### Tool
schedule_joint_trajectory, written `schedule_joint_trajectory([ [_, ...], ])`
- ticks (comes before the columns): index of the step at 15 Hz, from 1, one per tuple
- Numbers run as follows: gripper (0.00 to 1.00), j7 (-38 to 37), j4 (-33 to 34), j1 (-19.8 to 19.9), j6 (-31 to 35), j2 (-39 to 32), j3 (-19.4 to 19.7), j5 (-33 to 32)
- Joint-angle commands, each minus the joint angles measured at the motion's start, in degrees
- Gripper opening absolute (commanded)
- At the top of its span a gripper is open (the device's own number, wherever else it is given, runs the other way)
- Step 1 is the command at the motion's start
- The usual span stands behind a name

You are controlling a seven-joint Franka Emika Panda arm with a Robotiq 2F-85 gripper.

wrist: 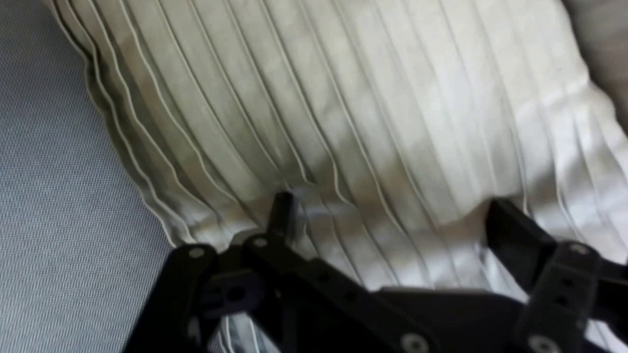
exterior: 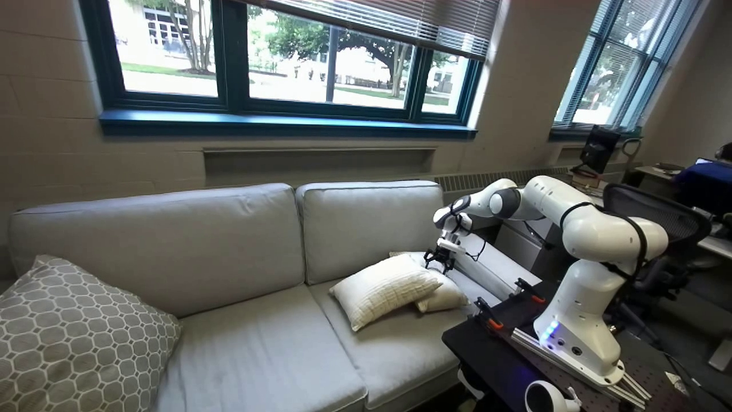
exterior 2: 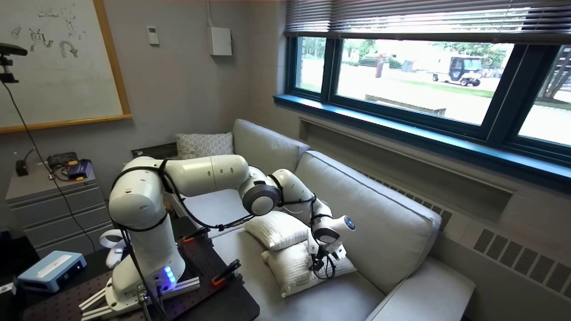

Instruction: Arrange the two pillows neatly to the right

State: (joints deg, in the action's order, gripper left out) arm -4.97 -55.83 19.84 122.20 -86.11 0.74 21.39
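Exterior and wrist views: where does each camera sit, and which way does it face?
An exterior view: in front of the sofa, facing it and the windows; whole arm at right.
An exterior view: near the sofa's armrest, looking lengthwise toward the patterned cushion; arm left to middle.
Wrist view: close above a pillow, facing it; only the robot's open pincer shows.
Both exterior views share sofa, arm, patterned cushion and two pillows.

Arm (exterior 2: 209,176) outstretched, jaws wide apart
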Motion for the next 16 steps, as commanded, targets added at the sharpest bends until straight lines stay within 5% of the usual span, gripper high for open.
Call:
schedule_joint_trajectory([
  [1,1.0,0.1,-1.5,-0.9,3.0,0.1,0.4,-2.7],
  [3,1.0,0.2,-1.6,-0.4,3.2,0.2,0.1,-3.0],
  [4,0.75,-0.2,-1.5,-0.2,2.8,0.3,0.2,-3.0],
  [6,0.67,-0.2,-1.3,0.3,2.6,0.4,-0.1,-2.7],
  [14,0.08,0.0,-0.9,2.1,2.2,1.1,-1.5,-1.5],
  [16,0.02,0.2,-0.6,2.4,2.1,1.3,-2.1,-1.0],
])
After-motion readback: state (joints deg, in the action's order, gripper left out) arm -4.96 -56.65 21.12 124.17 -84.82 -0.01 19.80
